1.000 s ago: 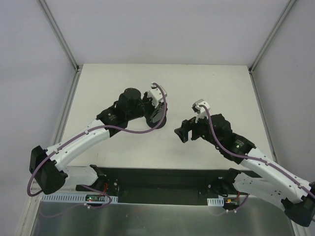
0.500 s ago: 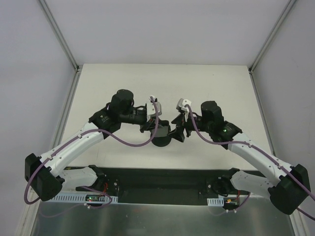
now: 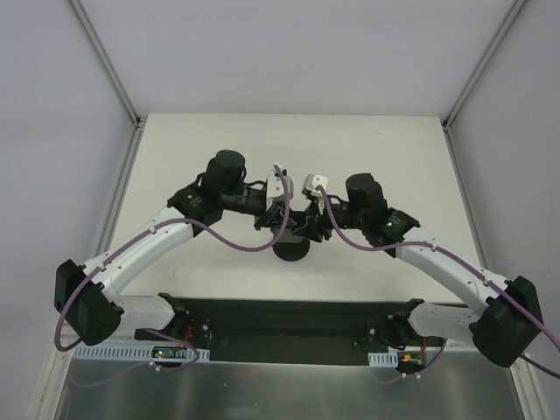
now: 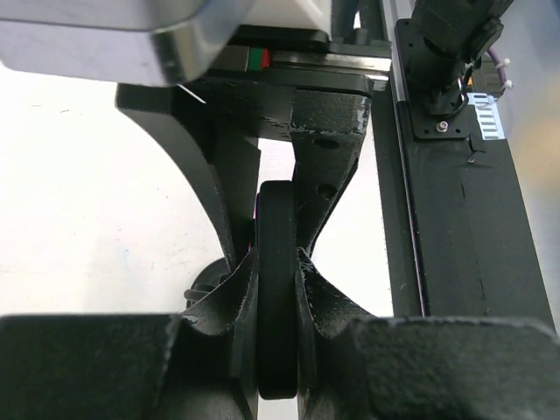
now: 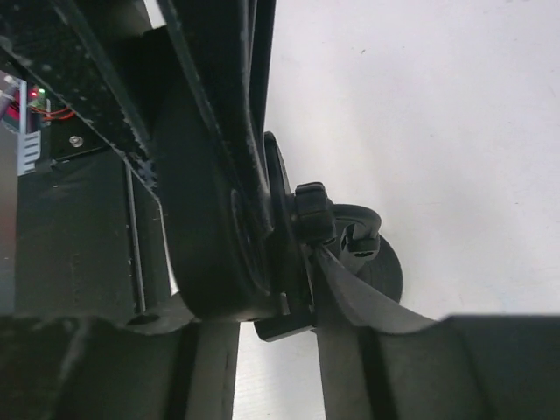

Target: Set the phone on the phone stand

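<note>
The phone (image 4: 278,219) shows edge-on as a thin black slab, and my left gripper (image 4: 278,271) is shut on its two flat faces. In the top view both grippers meet over the middle of the table, the left gripper (image 3: 282,220) and the right gripper (image 3: 306,224) nose to nose just above the phone stand (image 3: 291,250). The stand's round base (image 5: 389,271) hangs in the air above the table. My right gripper (image 5: 293,262) has closed round the stand's cradle (image 5: 284,322). One of its fingers (image 5: 367,297) presses on the clamp's back. The other side is hidden behind the left gripper.
A black mounting plate (image 3: 289,319) runs along the near edge under both arm bases. Purple cables (image 3: 236,245) loop off each arm. Grey frame posts (image 3: 105,61) and white walls enclose the table (image 3: 367,149) on three sides.
My right gripper swung left to the stand and narrowed its jaws round the cradle. The left gripper carried the phone back toward the arm bases.
</note>
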Robot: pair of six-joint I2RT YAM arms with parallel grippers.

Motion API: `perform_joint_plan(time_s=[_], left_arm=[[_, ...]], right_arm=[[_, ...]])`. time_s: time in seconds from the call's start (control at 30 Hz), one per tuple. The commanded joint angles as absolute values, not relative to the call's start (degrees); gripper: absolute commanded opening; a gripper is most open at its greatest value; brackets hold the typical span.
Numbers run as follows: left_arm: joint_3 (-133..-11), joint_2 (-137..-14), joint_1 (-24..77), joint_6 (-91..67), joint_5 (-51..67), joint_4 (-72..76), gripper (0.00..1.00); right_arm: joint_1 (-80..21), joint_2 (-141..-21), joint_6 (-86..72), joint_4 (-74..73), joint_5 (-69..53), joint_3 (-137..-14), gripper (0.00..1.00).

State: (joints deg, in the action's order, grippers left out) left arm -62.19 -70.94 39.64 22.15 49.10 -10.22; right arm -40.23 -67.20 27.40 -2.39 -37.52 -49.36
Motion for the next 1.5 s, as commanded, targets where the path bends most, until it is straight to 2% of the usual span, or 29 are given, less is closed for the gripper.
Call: perform_joint_plan(time_s=[0.0, 0.03, 0.07, 0.3, 0.4, 0.5, 0.53, 0.6, 0.63, 0.67, 0.7, 0.73, 0.83, 0.97, 1.0, 1.03, 1.07, 1.1, 1.17, 1.2, 1.23, 1.3, 1.33, 1.4, 1.43, 1.47], left_arm=[[-65.39, -72.51, 39.64, 23.38, 52.3, -7.04, 0.0], [-65.48, -72.77, 39.73, 22.94, 52.21, -6.34, 0.0], [-65.57, -73.03, 39.81, 22.85, 51.95, -5.72, 0.0], [-65.04, -74.36, 40.52, 22.5, 49.57, -2.55, 0.0], [-63.99, -73.83, 40.52, 22.41, 50.35, -1.67, 0.0], [-64.16, -73.92, 40.52, 21.63, 50.72, -1.58, 0.0], [-64.68, -74.0, 40.43, 19.18, 49.23, -1.58, 0.02], [-66.35, -74.27, 39.99, 15.84, 49.22, -1.67, 0.23], [-66.88, -74.18, 39.47, 13.12, 48.96, -1.58, 0.46], [-67.41, -74.01, 39.46, 11.62, 47.74, -1.58, 0.52], [-67.41, -73.31, 39.2, 10.3, 46.77, -1.67, 0.65], [-67.33, -72.69, 38.16, 7.5, 46.41, -1.58, 0.99], [-65.14, -68.92, 36.74, 2.4, 44.57, -0.19, 0.99], [-55.23, -60.84, 33.24, -2.98, 41.23, 6.75, 0.99], [-53.72, -58.56, 32.7, -4.03, 39.48, 7.64, 0.92], [-52.22, -58.1, 32.09, -7.09, 37.11, 8.34, 0.75], [-49.68, -57.75, 31.73, -8.6, 35.61, 8.96, 0.64], [-48.09, -57.83, 30.6, -9.57, 38.12, 10.01, 0.6], [-45.1, -58.36, 30.41, -11.42, 39.98, 11.69, 0.67], [-44.74, -59.58, 30.32, -11.77, 41.56, 12.21, 0.83], [-44.65, -60.55, 30.32, -11.86, 44.97, 12.3, 0.9], [-44.21, -63.96, 30.32, -12.13, 49.72, 14.83, 0.95], [-44.21, -65.29, 30.5, -12.39, 52.53, 15.46, 0.95], [-45.87, -69.67, 30.5, -12.66, 54.92, 14.6, 0.88], [-46.84, -70.92, 30.41, -12.13, 55.28, 13.11, 0.71], [-48.41, -72.06, 30.5, -11.78, 55.81, 12.14, 0.65]], right_arm=[[-40.61, -67.24, 25.59, -0.79, -34.81, -50.72, 0.26], [-40.61, -67.24, 24.62, -0.79, -34.28, -50.54, 0.08], [-40.69, -67.32, 23.3, -0.27, -34.1, -50.28, 0.0], [-42.1, -62.07, 3.26, 9.93, -18.91, -43.78, 0.0], [-42.19, -60.39, 0.71, 7.65, -18.01, -44.3, 0.0], [-42.28, -59.16, 2.54, 9.66, -22.75, -42.99, 0.0], [-42.01, -58.98, 3.16, 9.93, -22.59, -42.37, 0.0], [-40.53, -59.76, 6.14, 9.32, -25.56, -42.63, 0.0], [-39.91, -59.94, 6.85, 9.49, -27.4, -42.54, 0.0], [-39.47, -60.12, 7.64, 9.93, -30.73, -42.28, 0.0], [-38.77, -60.2, 8.95, 10.19, -32.68, -42.19, 0.0], [-38.67, -60.21, 9.14, 10.37, -33.22, -42.01, 0.0], [-37.88, -60.12, 10.02, 9.76, -34.36, -41.92, 0.0], [-35.87, -59.41, 10.46, 9.49, -38.21, -40.96, 0.0], [-34.64, -59.41, 10.46, 9.49, -39.89, -40.96, 0.0], [-33.93, -59.41, 10.55, 9.49, -41.64, -40.96, 0.0], [-33.32, -59.59, 10.63, 9.49, -45.23, -41.04, 0.0], [-32.18, -59.85, 10.63, 9.41, -47.0, -41.13, 0.0], [-31.12, -60.12, 10.55, 9.49, -50.87, -41.48, 0.0], [-30.85, -60.2, 10.63, 9.41, -51.06, -41.57, 0.0], [-30.76, -60.29, 10.81, 8.36, -51.15, -42.09, 0.0], [-30.41, -60.73, 11.43, 7.47, -52.03, -42.63, 0.0], [-30.24, -60.73, 11.43, 7.38, -52.21, -42.71, 0.0], [-29.97, -60.73, 11.42, 7.47, -52.73, -42.98, 0.0], [-29.88, -60.73, 11.25, 7.47, -53.0, -43.15, 0.0], [-29.97, -60.82, 11.34, 7.47, -53.35, -43.42, 0.0]])
